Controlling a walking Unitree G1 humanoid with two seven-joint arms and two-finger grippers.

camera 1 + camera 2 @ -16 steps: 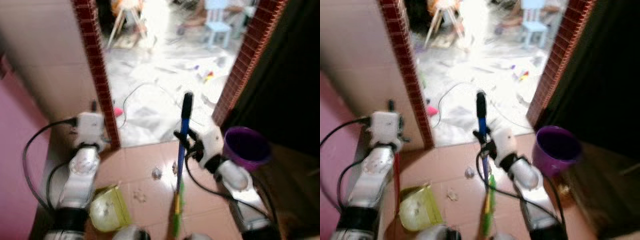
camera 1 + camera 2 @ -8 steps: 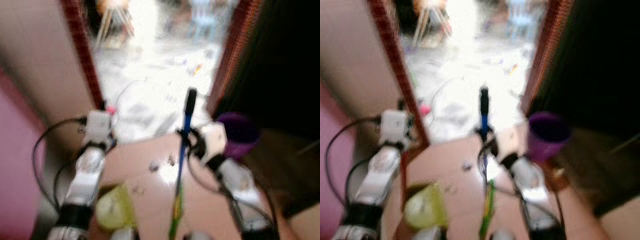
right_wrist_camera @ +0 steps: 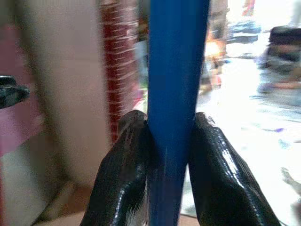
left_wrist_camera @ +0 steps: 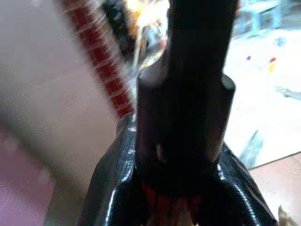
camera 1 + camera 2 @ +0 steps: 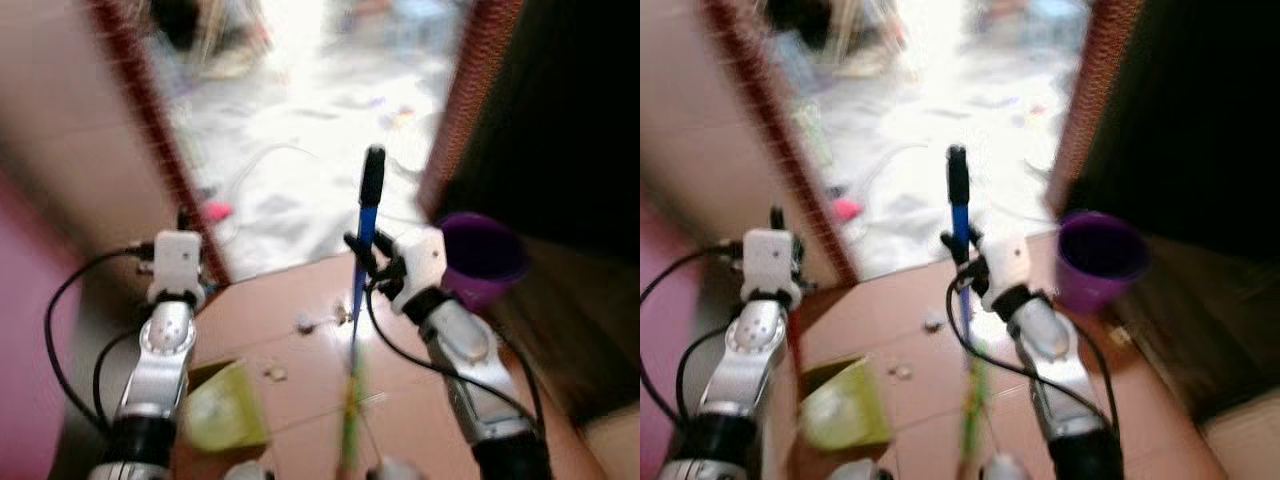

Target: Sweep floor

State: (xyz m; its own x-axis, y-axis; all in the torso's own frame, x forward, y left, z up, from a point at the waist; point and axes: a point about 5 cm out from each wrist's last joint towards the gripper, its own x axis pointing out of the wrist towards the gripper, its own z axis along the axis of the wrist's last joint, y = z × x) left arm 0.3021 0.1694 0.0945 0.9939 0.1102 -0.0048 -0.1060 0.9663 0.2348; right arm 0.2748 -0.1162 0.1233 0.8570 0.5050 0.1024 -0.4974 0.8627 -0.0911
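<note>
Broom (image 5: 362, 262) stands upright, clenched in my right gripper (image 5: 378, 268); my left gripper (image 4: 178, 188) grasps the dustpan (image 5: 222, 408) handle. Crumbs (image 5: 305, 323) lie on the floor (image 5: 300, 370), so sweeping remains.

A glossy terracotta tiled floor (image 5: 300, 380) runs up to a doorway framed by two red brick-patterned posts (image 5: 150, 130), one on each side. Past the threshold lies a pale, marbled floor (image 5: 310, 150) washed in strong daylight, blurred and strewn with small bright bits and a thin cable. A beige wall (image 5: 70, 150) stands to the left, a pink surface (image 5: 25, 330) below it. Deep shadow (image 5: 570, 120) covers the right side.
</note>
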